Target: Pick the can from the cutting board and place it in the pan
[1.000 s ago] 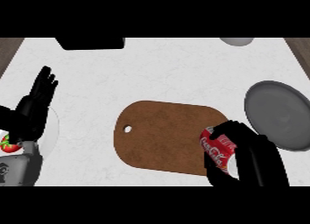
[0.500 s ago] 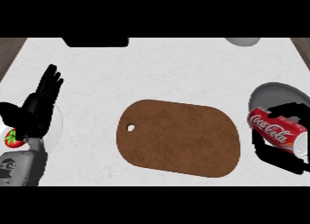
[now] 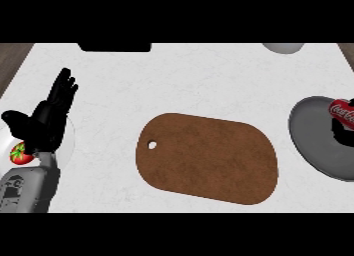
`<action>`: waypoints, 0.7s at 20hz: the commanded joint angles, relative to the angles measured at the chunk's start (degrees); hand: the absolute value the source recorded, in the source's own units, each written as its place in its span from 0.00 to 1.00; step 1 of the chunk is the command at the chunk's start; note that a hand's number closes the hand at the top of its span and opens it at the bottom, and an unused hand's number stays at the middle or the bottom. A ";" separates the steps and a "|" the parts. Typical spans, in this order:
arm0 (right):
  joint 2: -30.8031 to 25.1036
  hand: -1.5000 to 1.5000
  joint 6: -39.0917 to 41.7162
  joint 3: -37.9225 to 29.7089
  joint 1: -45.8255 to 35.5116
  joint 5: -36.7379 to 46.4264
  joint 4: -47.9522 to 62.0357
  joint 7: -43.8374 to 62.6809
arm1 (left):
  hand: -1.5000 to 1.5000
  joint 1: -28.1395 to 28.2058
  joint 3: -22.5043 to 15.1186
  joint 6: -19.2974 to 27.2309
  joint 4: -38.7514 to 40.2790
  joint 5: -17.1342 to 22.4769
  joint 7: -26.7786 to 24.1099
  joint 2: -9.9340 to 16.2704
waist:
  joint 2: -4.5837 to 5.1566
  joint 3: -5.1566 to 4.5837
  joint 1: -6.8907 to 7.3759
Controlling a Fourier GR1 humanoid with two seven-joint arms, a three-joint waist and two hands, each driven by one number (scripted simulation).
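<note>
A red cola can point(image 3: 347, 113) lies tilted over the grey pan point(image 3: 320, 145) at the right edge, with my right hand point(image 3: 350, 131) curled round it. Whether the can touches the pan's floor I cannot tell. The brown cutting board point(image 3: 207, 157) in the middle of the white counter has nothing on it. My left hand point(image 3: 45, 119) rests open at the left, fingers pointing up.
A clear plate point(image 3: 68, 135) with a red tomato point(image 3: 20, 153) sits under my left hand. A black object point(image 3: 115, 47) lies at the counter's far edge and a grey bowl point(image 3: 283, 47) at the far right.
My right hand has carried the can from the board's right edge rightward, and it is now above the pan. The view has shifted slightly. The left hand has stayed still.
</note>
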 commanded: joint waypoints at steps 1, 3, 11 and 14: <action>-4.61 1.00 -7.22 -3.50 -6.05 0.88 18.88 -9.46 | 0.50 -3.40 -0.13 0.00 3.07 0.12 0.19 -0.86 | 0.22 0.01 0.08; -6.62 1.00 -9.37 -6.37 -10.10 -1.32 27.81 -12.54 | 0.50 -0.58 0.68 -1.48 1.11 0.93 -0.43 0.45 | 0.10 0.01 0.39; -9.35 1.00 -11.38 -10.79 -20.63 -6.02 54.13 -22.79 | 0.50 1.32 -0.55 -1.20 -1.23 -0.19 -0.69 -0.16 | 0.44 0.12 1.50; -10.68 0.00 0.40 -10.80 -20.56 -8.28 58.45 -22.71 | 0.50 -0.15 -0.48 -0.94 0.56 0.19 -1.39 -1.09 | 0.79 0.19 1.60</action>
